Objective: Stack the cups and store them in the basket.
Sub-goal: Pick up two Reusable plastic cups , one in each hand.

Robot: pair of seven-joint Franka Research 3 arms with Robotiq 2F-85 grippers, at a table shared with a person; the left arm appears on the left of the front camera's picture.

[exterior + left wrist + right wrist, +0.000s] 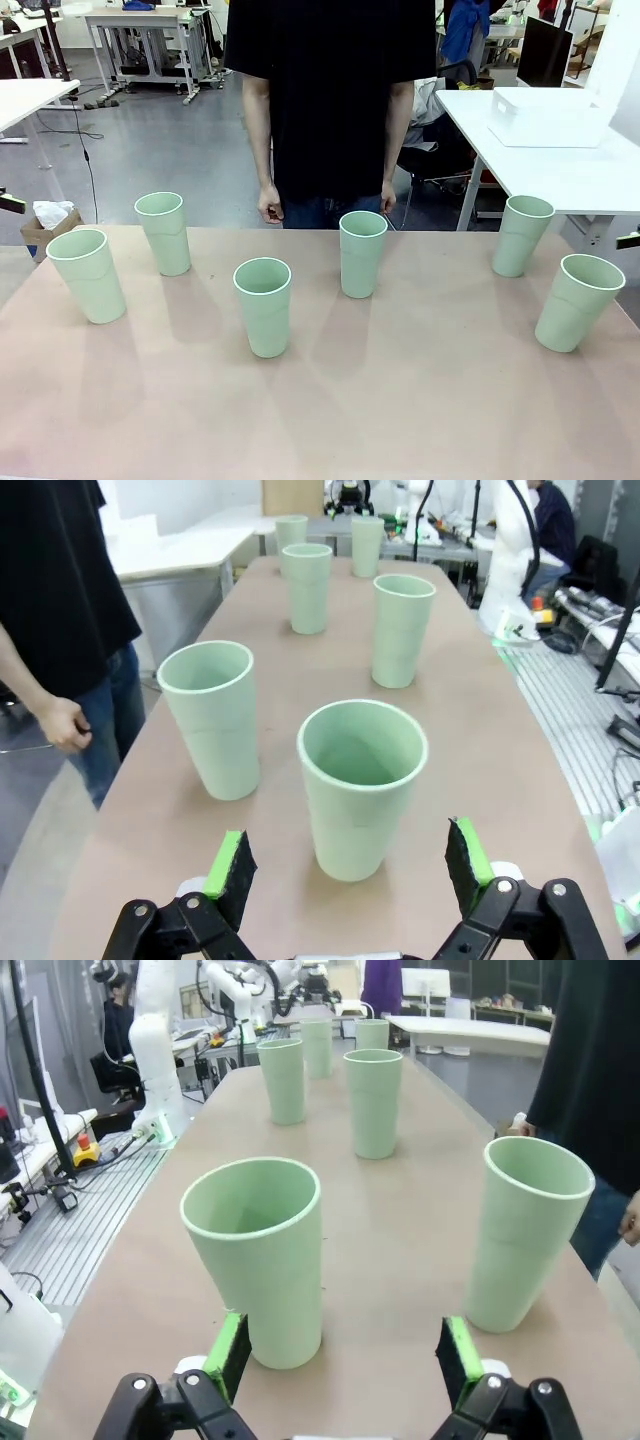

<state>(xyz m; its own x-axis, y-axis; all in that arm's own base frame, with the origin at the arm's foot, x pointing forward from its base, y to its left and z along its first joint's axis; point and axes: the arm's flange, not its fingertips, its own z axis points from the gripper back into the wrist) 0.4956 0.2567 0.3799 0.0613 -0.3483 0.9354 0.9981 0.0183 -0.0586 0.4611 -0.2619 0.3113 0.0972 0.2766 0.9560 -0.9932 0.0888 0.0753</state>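
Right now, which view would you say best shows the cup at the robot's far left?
The left wrist view: the cup stands close and large, its empty inside visible. The front view shows it whole but smaller, at picture left. The right wrist view shows it tiny, far off.

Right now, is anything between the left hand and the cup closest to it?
Nothing visible. The left hand is open, and the closest cup stands upright just ahead of it, with bare table between. The neighbouring cup stands off to the side.
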